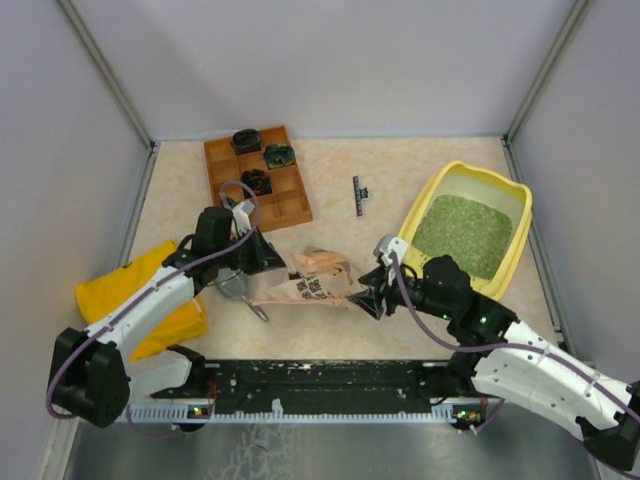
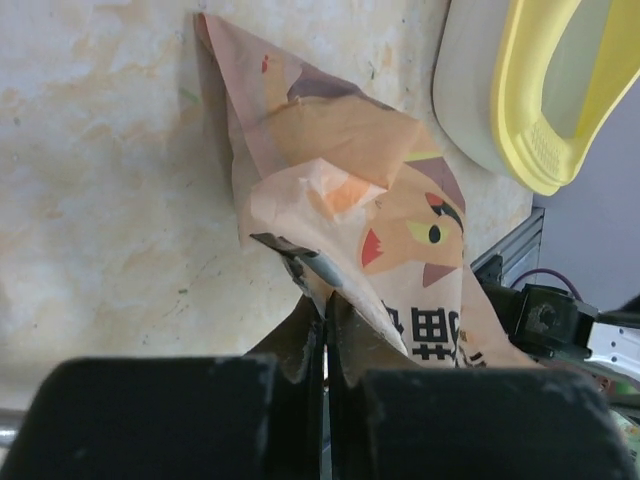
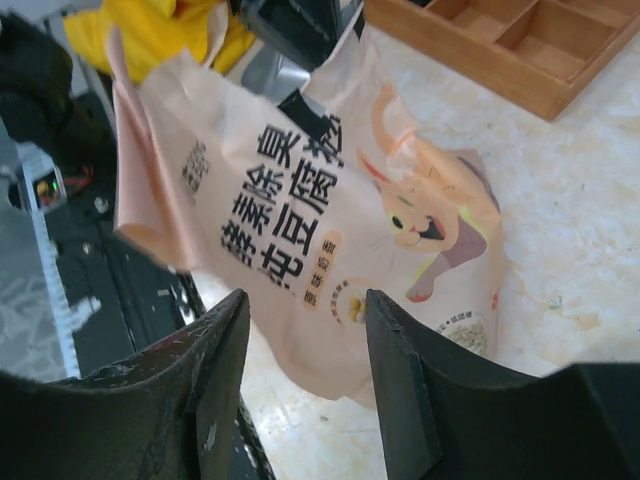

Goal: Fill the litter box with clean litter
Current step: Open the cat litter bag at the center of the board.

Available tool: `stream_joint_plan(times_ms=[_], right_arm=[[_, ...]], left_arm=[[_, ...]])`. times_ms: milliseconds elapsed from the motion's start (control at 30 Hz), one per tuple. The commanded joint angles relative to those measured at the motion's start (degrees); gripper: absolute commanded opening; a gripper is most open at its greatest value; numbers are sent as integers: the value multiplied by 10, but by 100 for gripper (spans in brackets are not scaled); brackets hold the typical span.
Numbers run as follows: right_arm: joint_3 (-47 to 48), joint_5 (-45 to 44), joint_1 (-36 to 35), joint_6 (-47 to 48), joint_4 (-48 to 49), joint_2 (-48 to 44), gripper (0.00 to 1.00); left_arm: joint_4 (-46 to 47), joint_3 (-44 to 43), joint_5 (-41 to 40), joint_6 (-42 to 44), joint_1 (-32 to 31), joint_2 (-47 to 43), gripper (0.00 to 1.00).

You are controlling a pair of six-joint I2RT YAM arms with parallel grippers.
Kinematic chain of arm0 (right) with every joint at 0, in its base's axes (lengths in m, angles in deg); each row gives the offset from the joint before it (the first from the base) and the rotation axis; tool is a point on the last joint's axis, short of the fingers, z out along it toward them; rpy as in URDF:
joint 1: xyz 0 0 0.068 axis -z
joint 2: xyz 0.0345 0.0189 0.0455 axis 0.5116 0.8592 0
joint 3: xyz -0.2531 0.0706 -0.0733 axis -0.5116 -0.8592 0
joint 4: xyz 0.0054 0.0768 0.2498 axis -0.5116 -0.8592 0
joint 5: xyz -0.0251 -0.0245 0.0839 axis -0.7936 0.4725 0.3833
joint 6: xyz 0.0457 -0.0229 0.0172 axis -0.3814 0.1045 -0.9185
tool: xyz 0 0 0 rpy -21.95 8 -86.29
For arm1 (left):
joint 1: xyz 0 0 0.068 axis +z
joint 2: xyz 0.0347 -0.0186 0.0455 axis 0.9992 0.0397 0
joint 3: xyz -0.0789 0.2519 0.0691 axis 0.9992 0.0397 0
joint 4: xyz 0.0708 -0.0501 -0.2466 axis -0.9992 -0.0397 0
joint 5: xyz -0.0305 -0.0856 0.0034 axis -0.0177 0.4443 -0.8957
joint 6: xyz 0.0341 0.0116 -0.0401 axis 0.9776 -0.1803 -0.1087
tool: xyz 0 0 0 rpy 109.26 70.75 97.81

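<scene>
The large yellow plastic rectangular litter box point(image 1: 511, 243) with rounded corners sits on the pale speckled bench point(image 1: 180, 195) at about 2 o'clock in the overhead view. Its long axis runs from 7 o'clock to 1 o'clock, with the near short end towards the right arm and the far end towards the back wall. The fine green granular clean litter point(image 1: 462, 235) lies inside it, covering the floor.

A pink printed pouch with a cartoon cat point(image 1: 310, 285) lies stretched between the two arms near the front edge, its long axis running from 9 o'clock to 3 o'clock. The left end effector point(image 2: 322, 310) is pressed together, pinching the pouch's 9 o'clock edge. The right end effector point(image 3: 305, 300) has its fingers spread at the pouch's 3 o'clock end, with the printed face just beyond them and not gripped.

A grey scoop point(image 1: 240, 288) rests under the left arm. A brown wooden compartment tray point(image 1: 290, 205) stands at 11 o'clock and a yellow cloth bag point(image 1: 125, 290) lies at 8 o'clock.
</scene>
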Motion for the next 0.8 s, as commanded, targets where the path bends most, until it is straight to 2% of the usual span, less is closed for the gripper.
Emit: stream_joint_plan(times_ms=[0, 333, 567, 633, 767], right_arm=[[64, -68, -5, -104, 29, -9, 50], [135, -195, -5, -159, -82, 92, 50], [135, -207, -5, -193, -57, 136, 43], [138, -211, -5, -203, -52, 147, 42], [135, -200, -5, -218, -46, 162, 42]], left_arm=[[69, -43, 4, 37, 2, 36, 0], [113, -102, 38, 56, 2, 150, 0], [131, -140, 72, 66, 1, 222, 0], [96, -164, 62, 88, 2, 228, 8], [33, -187, 51, 137, 2, 210, 31]])
